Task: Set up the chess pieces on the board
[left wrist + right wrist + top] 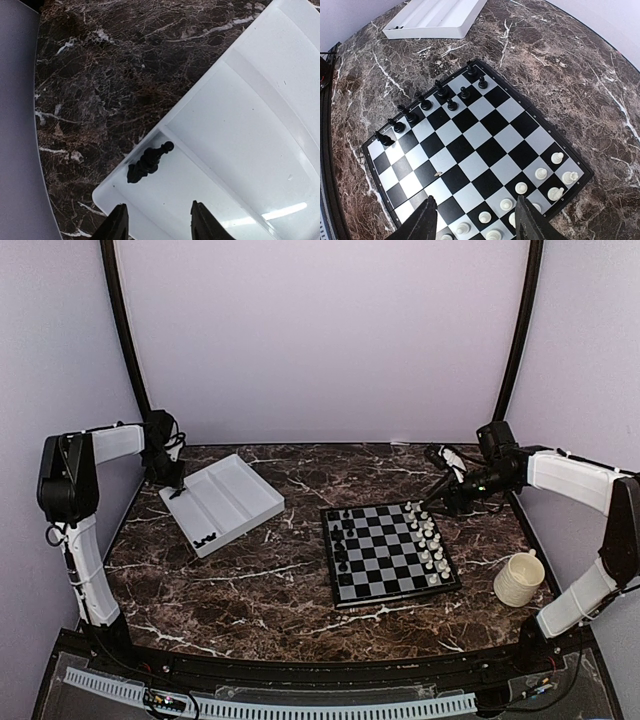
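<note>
Board [390,555]: white men [541,173] ranked at 3 o'clock; black chess pieces [424,104] at 9 o'clock incomplete. Rest lie in tray [250,125], 10 o'clock. L gripper [157,220], R gripper [475,220] open, empty.

The white tray [260,125] runs off the left wrist view (on three sides). From above, the black chess pieces [207,538] in it are too small to tell apart.

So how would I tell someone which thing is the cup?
Start at the chessboard on the dark marble table. To its right, past the white pieces, a cream cup stands alone. It is the only round hollow thing; the tray is flat and rectangular.
</note>
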Available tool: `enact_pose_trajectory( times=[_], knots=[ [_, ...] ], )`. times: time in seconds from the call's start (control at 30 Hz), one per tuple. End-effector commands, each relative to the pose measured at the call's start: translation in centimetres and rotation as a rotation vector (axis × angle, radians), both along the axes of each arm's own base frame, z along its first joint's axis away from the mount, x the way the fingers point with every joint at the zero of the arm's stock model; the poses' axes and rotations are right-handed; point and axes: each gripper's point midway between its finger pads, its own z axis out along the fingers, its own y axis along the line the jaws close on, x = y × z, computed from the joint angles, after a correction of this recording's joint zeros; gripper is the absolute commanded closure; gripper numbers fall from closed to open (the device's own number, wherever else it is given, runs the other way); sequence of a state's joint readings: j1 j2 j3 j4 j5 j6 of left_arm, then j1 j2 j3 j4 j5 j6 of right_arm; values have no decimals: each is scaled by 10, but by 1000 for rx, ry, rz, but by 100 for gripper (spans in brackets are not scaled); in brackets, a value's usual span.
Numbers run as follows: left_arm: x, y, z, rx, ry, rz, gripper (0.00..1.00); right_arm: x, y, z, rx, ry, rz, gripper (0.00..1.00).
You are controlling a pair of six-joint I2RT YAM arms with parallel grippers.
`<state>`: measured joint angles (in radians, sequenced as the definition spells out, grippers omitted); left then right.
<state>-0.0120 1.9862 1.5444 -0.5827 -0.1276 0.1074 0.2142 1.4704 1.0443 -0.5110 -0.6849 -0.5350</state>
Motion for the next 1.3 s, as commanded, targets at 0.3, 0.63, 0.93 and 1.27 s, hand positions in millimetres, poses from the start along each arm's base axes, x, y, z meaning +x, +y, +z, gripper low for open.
enact_pose_trajectory(
  times=[0.3,0.63,0.93,1.27],
  knots=[
    [5,2,-20,-1,51,-27,56,-2,4,17,20,-38,36,46],
    [11,32,-40,27,69,26,48,-3,4,17,20,-38,36,46],
    [14,17,-57,-93,70,-62,47,-3,4,15,18,-35,37,46],
    [-15,-17,-65,-233,141,-89,66,-4,6,11,17,-21,49,47]
  ],
)
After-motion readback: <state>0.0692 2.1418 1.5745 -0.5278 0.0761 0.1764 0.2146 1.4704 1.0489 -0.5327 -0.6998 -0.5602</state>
